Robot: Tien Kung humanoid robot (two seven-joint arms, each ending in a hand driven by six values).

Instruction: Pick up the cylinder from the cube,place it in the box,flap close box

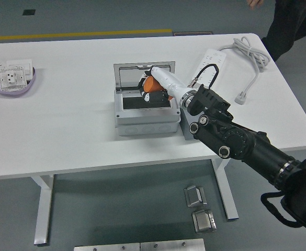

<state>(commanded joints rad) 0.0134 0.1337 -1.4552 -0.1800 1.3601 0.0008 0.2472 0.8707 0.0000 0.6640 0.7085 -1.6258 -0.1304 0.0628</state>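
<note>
My right hand [151, 90] is shut on the orange cylinder [153, 84] and holds it just above the open grey box [144, 115], at the right part of the opening. The box's clear lid [134, 76] stands upright behind it. The grey cube [186, 130] is right of the box and almost hidden by my black right arm [236, 140]. My left arm is out of view.
A white power strip [210, 60] with its cable [252, 56] lies at the back right. A purple bowl [14, 78] with white socket plates sits at the far left. A person [291, 21] stands at the table's far right corner.
</note>
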